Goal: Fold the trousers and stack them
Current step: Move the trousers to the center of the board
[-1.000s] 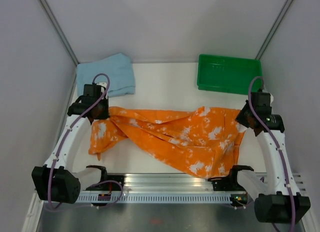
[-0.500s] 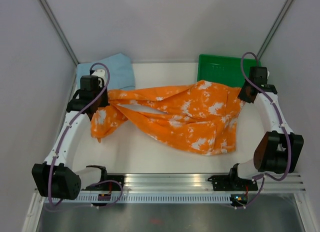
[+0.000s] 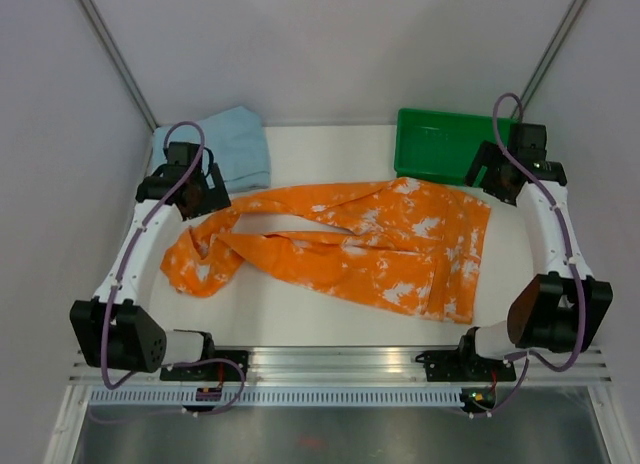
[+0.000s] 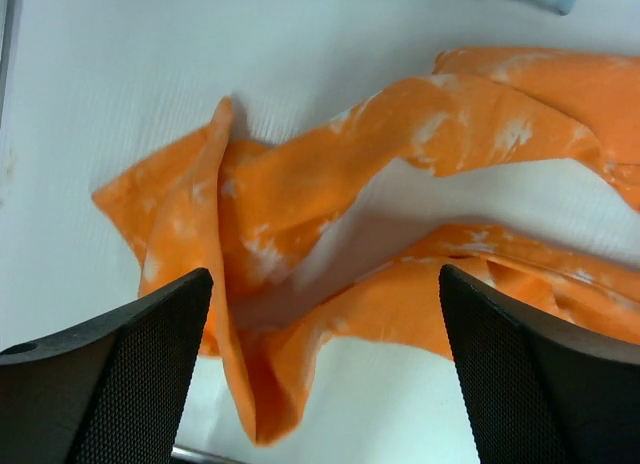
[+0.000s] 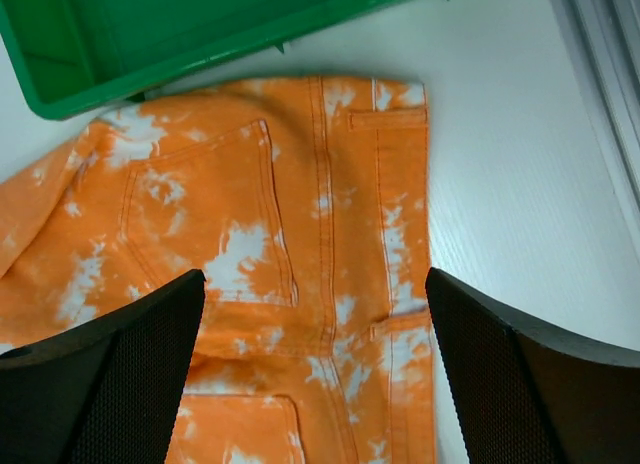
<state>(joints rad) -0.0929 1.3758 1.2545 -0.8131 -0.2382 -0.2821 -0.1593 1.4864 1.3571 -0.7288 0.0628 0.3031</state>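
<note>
The orange trousers (image 3: 380,249) with white tie-dye blotches lie spread flat across the table, waist at the right and legs running left. In the left wrist view the crumpled leg ends (image 4: 250,214) lie below my left gripper (image 4: 325,284), which is open and holds nothing. In the right wrist view the waistband and back pockets (image 5: 300,214) lie under my right gripper (image 5: 315,284), also open and empty. From above, the left gripper (image 3: 205,196) hovers over the far left leg end and the right gripper (image 3: 488,174) over the far right waist corner.
A green tray (image 3: 455,144) stands at the back right, its near rim (image 5: 120,84) just beyond the waistband. A folded light blue cloth (image 3: 225,149) lies at the back left. Booth walls close in on both sides, and a metal rail (image 3: 340,364) runs along the near edge.
Both grippers have opened and let go of the trousers. The garment, carried toward the back a moment ago, now lies flatter and more stretched out on the table.
</note>
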